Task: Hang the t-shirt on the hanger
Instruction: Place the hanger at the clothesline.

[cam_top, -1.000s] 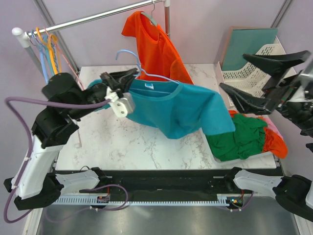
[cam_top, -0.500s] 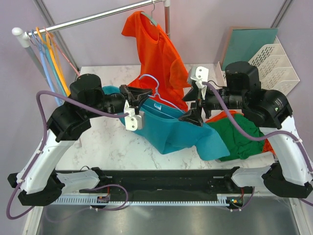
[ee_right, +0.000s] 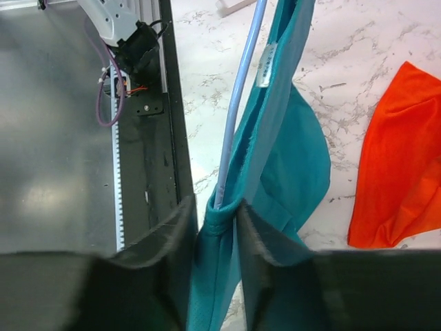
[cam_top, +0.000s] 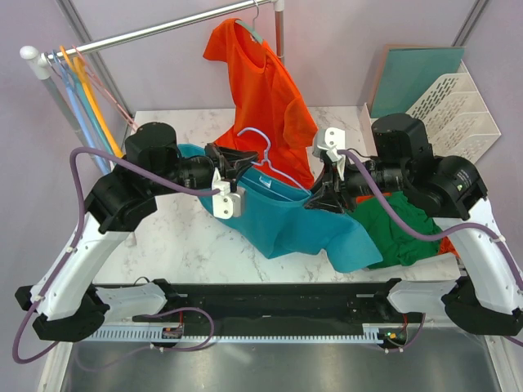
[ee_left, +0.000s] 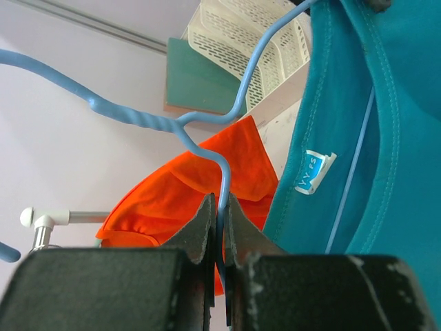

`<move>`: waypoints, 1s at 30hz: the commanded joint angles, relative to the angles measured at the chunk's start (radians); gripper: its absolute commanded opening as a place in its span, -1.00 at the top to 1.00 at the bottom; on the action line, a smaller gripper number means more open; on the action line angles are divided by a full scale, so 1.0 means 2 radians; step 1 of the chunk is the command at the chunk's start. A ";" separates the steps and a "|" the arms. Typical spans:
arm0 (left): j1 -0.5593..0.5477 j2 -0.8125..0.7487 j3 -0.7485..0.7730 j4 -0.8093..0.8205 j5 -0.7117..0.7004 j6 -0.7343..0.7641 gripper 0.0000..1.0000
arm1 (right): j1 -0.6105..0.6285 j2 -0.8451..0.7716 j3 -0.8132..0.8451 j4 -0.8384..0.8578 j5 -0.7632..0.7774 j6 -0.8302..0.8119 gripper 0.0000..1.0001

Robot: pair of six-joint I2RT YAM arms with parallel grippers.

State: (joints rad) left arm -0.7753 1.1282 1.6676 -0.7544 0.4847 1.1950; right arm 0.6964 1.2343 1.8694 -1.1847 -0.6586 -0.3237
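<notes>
Teal-blue cloth of the t-shirt is held up between the two arms over the marble bench, and its lower part hangs down toward the bench. The pale-blue hanger goes into the collar, with its hook sticking out above. The left pincer is pressed together on the hanger wire, just under the twisted neck. The right pincer is pinching the t-shirt edge where the wire enters the cloth. Behind them an orange shirt hangs from the rail.
</notes>
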 commanded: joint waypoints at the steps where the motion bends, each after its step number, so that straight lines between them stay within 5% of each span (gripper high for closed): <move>1: 0.000 0.004 0.002 0.024 0.030 -0.014 0.97 | 0.000 0.001 -0.004 0.006 -0.020 0.012 0.57; 2: 0.000 0.005 0.001 0.026 0.031 -0.017 0.97 | 0.001 0.001 -0.004 0.004 -0.019 0.013 0.99; 5: -0.001 0.007 -0.002 0.027 0.048 -0.043 0.89 | 0.001 -0.005 -0.010 0.002 -0.008 0.016 1.00; 10: -0.006 -0.024 -0.035 0.031 0.067 -0.079 0.15 | 0.000 -0.036 -0.049 -0.005 -0.010 0.029 1.00; 11: -0.006 -0.029 -0.044 0.030 0.068 -0.096 -0.23 | 0.000 -0.040 -0.067 -0.005 -0.004 0.031 1.00; 15: -0.006 -0.062 -0.064 0.030 0.055 -0.135 -0.99 | 0.000 -0.067 -0.106 -0.002 0.003 0.047 1.00; 25: 0.043 -0.157 -0.126 0.101 0.008 -0.274 -0.99 | -0.005 -0.113 -0.109 -0.004 -0.006 0.067 1.00; 30: 0.071 -0.178 -0.155 0.177 -0.067 -0.324 -0.99 | -0.014 -0.085 -0.032 0.019 -0.005 0.070 1.00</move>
State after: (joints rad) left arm -0.6739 0.7666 1.3911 -0.5663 0.4725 0.6968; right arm 0.6773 1.0225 1.6550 -1.2072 -0.6380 -0.2043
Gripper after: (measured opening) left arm 0.991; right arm 0.033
